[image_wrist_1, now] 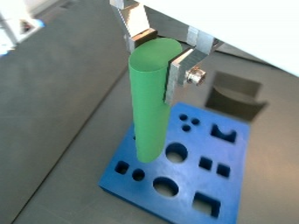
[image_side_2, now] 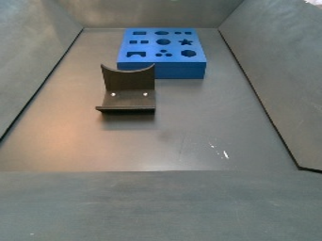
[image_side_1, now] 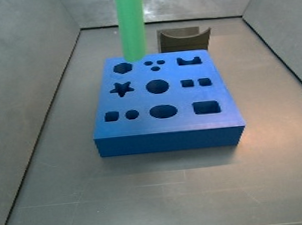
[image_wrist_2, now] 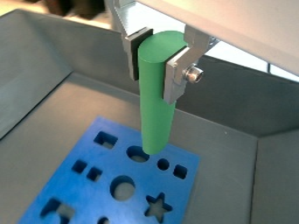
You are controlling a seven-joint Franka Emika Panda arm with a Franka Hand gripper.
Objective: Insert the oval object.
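Note:
In both wrist views my gripper [image_wrist_1: 162,57] [image_wrist_2: 156,63] is shut on the top of the oval object [image_wrist_1: 149,114] [image_wrist_2: 156,114], a long bright green peg hanging upright. Its lower end is in the air well above the blue block with shaped holes [image_wrist_1: 222,188] [image_wrist_2: 70,188]. In a side view the peg [image_side_1: 131,21] stands over the far left part of the block [image_side_1: 169,133]; the gripper is out of frame there. Another side view shows the block [image_side_2: 164,64] but neither peg nor gripper.
The dark fixture with a curved notch [image_side_1: 183,38] [image_side_2: 126,89] [image_wrist_1: 233,96] stands on the grey floor just beyond the block. Grey walls [image_side_1: 56,73] slope up around the floor.

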